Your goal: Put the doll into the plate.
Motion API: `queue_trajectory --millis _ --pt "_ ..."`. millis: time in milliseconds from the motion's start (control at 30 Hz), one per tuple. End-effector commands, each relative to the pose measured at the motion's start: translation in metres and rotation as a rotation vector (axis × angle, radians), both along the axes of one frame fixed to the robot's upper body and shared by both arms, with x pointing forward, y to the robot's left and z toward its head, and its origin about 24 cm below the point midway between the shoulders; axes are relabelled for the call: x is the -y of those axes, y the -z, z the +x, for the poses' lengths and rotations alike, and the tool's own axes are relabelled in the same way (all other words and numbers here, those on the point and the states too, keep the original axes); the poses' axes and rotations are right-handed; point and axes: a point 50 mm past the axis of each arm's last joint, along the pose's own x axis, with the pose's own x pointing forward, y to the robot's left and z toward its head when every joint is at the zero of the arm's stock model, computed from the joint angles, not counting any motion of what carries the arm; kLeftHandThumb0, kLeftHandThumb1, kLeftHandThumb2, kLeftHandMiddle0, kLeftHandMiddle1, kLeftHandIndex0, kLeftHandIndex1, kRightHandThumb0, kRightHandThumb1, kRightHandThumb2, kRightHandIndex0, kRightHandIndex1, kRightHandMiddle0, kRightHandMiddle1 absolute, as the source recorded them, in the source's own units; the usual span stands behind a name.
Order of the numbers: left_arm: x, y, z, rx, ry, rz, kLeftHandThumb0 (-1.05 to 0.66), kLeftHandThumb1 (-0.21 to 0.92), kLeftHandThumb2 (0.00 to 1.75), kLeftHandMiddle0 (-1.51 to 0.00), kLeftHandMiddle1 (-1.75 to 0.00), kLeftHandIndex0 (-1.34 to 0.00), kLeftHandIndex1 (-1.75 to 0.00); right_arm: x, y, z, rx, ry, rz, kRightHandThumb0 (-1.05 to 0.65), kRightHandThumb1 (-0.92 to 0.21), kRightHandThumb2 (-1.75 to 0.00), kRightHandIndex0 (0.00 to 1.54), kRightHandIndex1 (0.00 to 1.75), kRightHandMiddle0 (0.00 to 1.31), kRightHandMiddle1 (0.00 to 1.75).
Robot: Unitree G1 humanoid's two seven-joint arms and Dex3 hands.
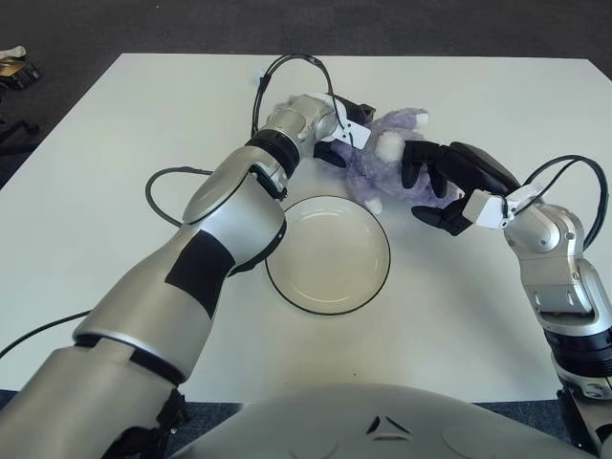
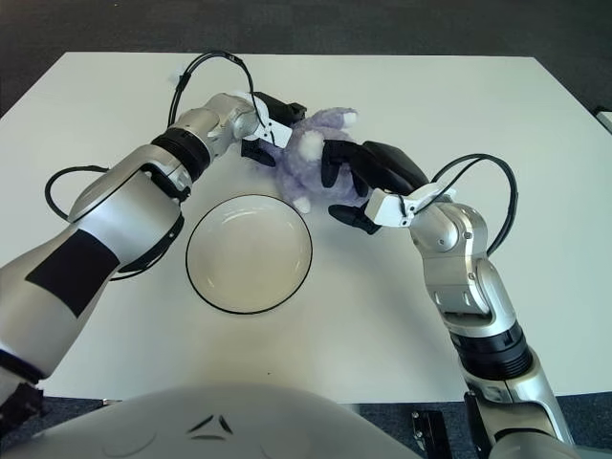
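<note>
The left hand [image 1: 342, 129] reaches across the far side of the white bench [image 1: 115, 172], its dark fingers pressed against the left flank of the purple doll [image 1: 381, 153]; whether they close round the plush cannot be told. The right hand [image 1: 442, 182] comes in from the opposite side, its black fingers [image 2: 337, 163] curled over the doll's right side while the thumb juts out lower down, so the doll sits squeezed between the two hands. The doll lies on the bench just beyond the far rim of the plate [image 1: 328, 298], its white foot close to that rim. The plate is white with a dark edge and holds nothing. A black cable [image 1: 163, 182] loops on the bench left of the plate. No writing or labels can be read.
</note>
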Motion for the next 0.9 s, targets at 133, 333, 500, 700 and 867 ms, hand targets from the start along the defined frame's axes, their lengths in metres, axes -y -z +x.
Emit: queue_trajectory --millis 133,333,500,700,867 --pt "-0.005 0.016 -0.002 0.058 0.043 0.077 0.46 0.34 1.07 -0.76 -1.44 0.0 -1.64 0.002 -0.003 -0.003 0.039 0.015 -0.017 0.0 -0.17 -1.48 0.63 1.75 0.59 1.72" --pt "-0.007 0.018 -0.002 0.075 0.047 0.094 0.47 0.3 1.13 -0.78 -1.46 0.0 -1.71 0.004 -0.001 -0.003 0.017 0.022 0.005 0.0 -0.18 -1.47 0.6 1.75 0.59 1.74" --pt "-0.007 0.018 -0.002 0.079 0.041 0.08 0.48 0.28 1.17 -0.78 -1.48 -0.03 -1.74 0.005 -0.001 -0.003 0.029 0.019 -0.022 0.0 -0.18 -1.47 0.6 1.75 0.59 1.74" --pt "-0.008 0.016 -0.001 0.065 -0.005 -0.031 0.47 0.29 1.16 -0.78 -1.47 -0.21 -1.75 0.009 0.001 -0.003 0.02 0.034 -0.008 -0.01 -0.15 -1.47 0.74 1.75 0.59 1.58" --pt "-0.008 0.014 0.0 0.052 -0.041 -0.142 0.48 0.27 1.19 -0.79 -1.48 -0.41 -1.75 0.012 0.001 -0.002 0.033 0.032 -0.028 -0.01 -0.16 -1.45 0.75 1.75 0.58 1.57"
